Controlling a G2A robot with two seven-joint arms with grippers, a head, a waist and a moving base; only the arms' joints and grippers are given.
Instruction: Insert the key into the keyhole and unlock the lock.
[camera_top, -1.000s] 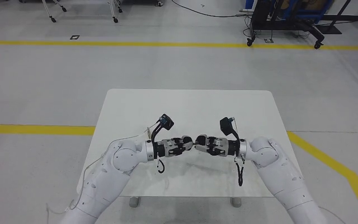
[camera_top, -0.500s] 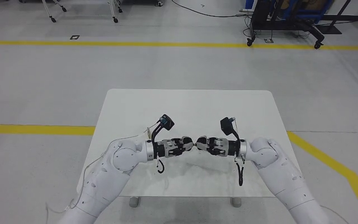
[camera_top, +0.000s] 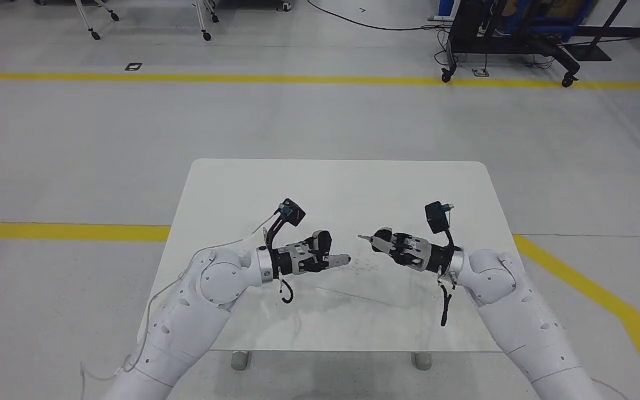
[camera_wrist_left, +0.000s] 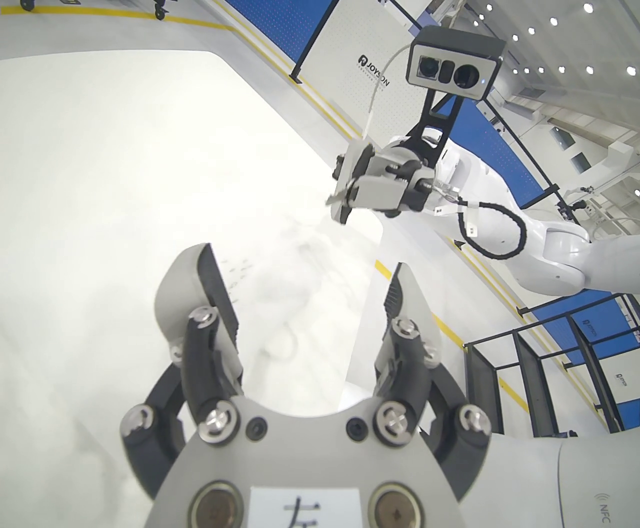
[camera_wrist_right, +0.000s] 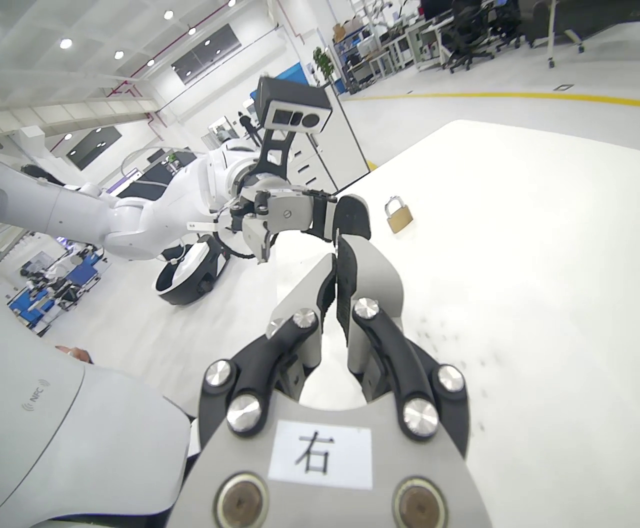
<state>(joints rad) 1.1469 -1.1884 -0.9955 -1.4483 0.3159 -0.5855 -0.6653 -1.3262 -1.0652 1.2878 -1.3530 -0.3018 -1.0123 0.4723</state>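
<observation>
On the table (camera_top: 250, 190): a brass padlock (camera_wrist_right: 398, 214) stands upright on the white top, seen from the right wrist view; its silver shackle loops into the body.
left gripper (camera_wrist_left: 300, 267): above the table's middle, toward the near edge. Its own wrist view shows the fingers spread wide with nothing between them. In the right wrist view one fingertip is close beside the padlock.
right gripper (camera_wrist_right: 339, 247): above the table, fingers pressed together.
key (camera_wrist_left: 332, 200): the left wrist view shows a thin silver tip poking out of the right gripper's fingertips.
top view: the two grippers point at each other over the table, with a gap between them.
</observation>
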